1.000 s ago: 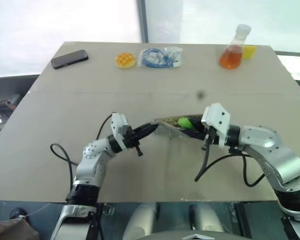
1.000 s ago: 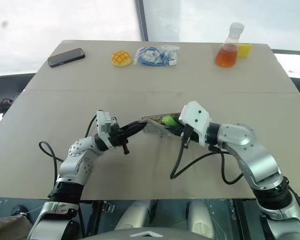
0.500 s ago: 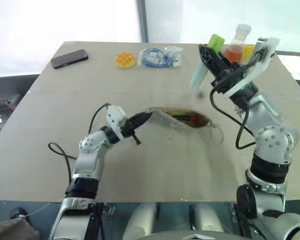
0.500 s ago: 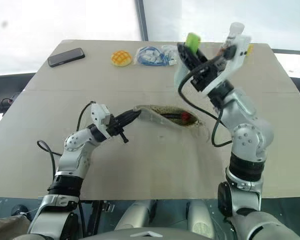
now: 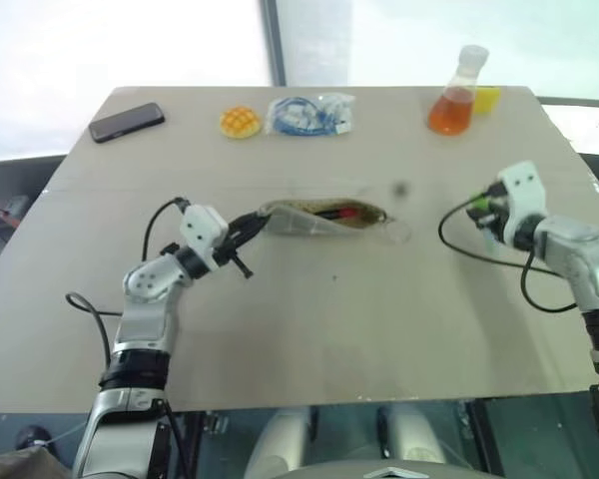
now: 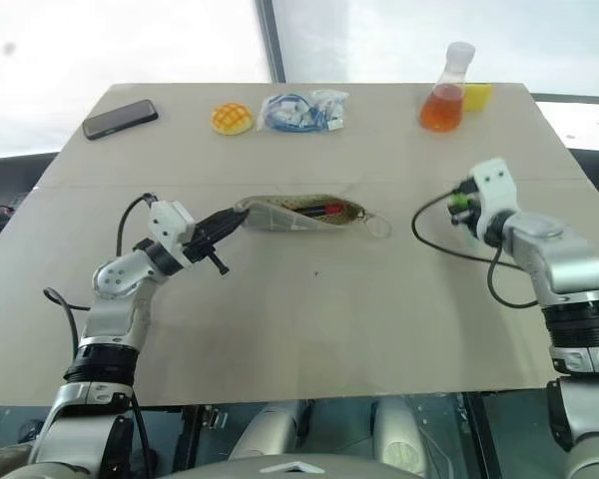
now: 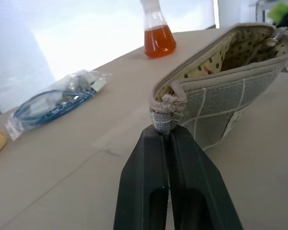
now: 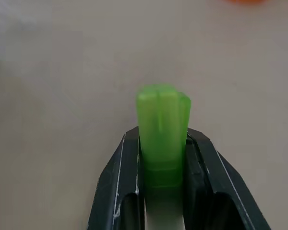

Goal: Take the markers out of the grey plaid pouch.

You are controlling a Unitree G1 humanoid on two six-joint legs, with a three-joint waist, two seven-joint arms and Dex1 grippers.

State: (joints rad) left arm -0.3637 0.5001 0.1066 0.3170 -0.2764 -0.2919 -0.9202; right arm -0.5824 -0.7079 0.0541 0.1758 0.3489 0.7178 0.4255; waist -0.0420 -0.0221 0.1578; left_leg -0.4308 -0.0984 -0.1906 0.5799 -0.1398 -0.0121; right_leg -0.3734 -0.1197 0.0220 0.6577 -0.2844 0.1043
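Note:
The grey plaid pouch [image 5: 324, 217] lies mid-table, its mouth gaping and its dotted yellowish lining showing. My left gripper [image 7: 164, 132] is shut on the pouch's left corner and holds that end slightly raised. Inside the pouch rests a slim black marker with a red tip [image 5: 341, 212]. My right gripper [image 8: 162, 139] is shut on the long, pale green-capped marker [image 8: 162, 125], whose end sticks out past the fingers. That gripper [image 6: 463, 205] hovers low over the right side of the table, well apart from the pouch.
Along the far edge stand a black phone [image 5: 127, 122], a yellow bun-shaped toy [image 5: 240, 122], a clear bag of blue items [image 5: 309, 114], a flask of orange liquid [image 5: 453, 95] and a yellow block [image 5: 487, 98]. The table's right edge is near my right arm.
My right gripper lifted the green-capped marker out of the pouch, swung it high, then carried it down to the right. The left gripper drew the pouch's end slightly left.

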